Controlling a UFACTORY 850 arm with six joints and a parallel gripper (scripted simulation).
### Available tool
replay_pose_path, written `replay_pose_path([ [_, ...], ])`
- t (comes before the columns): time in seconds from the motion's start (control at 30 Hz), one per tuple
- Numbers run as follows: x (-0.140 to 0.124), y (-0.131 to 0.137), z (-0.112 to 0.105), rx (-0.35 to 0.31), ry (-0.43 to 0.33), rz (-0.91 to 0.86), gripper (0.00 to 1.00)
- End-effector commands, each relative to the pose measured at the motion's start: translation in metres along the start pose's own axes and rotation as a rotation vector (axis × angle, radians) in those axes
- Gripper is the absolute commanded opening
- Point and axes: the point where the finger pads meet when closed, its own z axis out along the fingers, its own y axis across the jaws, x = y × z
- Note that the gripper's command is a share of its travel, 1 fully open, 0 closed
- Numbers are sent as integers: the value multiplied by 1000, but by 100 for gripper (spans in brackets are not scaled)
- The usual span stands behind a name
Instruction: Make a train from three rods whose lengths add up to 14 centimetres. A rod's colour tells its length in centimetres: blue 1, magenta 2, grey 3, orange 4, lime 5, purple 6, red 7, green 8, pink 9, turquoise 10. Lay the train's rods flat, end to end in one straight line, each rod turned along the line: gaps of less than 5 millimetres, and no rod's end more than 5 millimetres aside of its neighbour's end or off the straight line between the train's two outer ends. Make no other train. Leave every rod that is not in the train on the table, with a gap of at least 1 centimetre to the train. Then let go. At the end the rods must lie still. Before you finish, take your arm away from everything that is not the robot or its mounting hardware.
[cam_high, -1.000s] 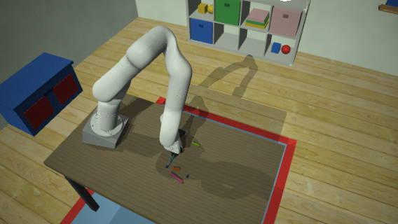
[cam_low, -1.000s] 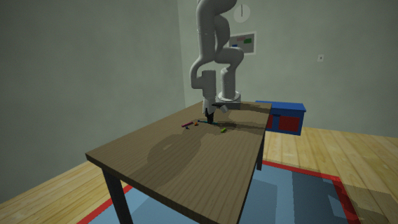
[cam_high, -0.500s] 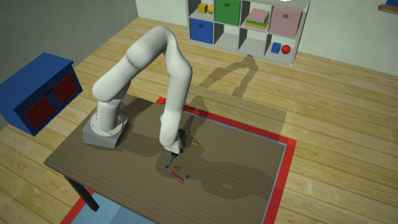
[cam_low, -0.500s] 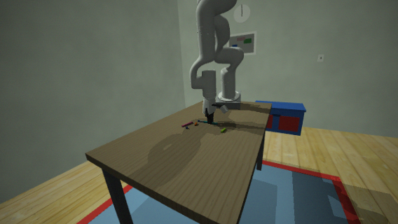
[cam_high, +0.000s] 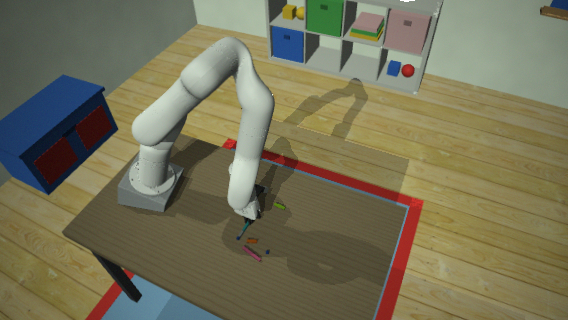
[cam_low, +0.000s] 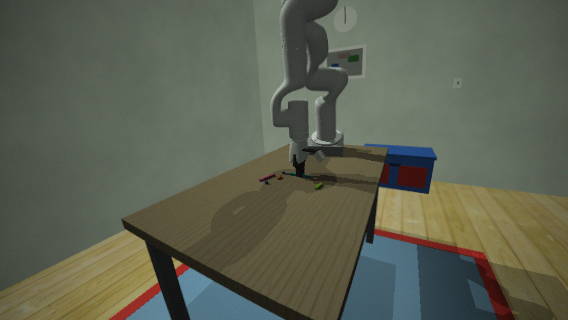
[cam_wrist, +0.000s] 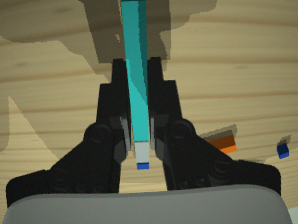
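My gripper (cam_wrist: 137, 77) is shut on a turquoise rod (cam_wrist: 136, 72), gripping it near one end; the rod lies flat, at table height as far as the views show. The gripper (cam_high: 248, 220) and the rod (cam_high: 244, 230) also show in the top view. A grey rod, then a small blue rod (cam_wrist: 143, 164), lie just past the held end, in line with it. An orange rod (cam_high: 252, 241) lies close by, also in the wrist view (cam_wrist: 222, 143). A pink rod (cam_high: 252, 253) and a second blue rod (cam_high: 267, 251) lie nearer the table's front. A lime rod (cam_high: 279, 205) lies apart to the right.
The arm's base (cam_high: 150, 187) stands at the table's left end. The table's far edge runs well behind the gripper. A blue cabinet (cam_high: 52, 131) stands on the floor to the left, and a shelf unit (cam_high: 352, 40) at the back wall.
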Motion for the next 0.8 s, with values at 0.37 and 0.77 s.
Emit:
replay_pose_path([
  [0.37,0,1,0,-1,0,0,8],
  [0.77,0,1,0,-1,0,0,24],
])
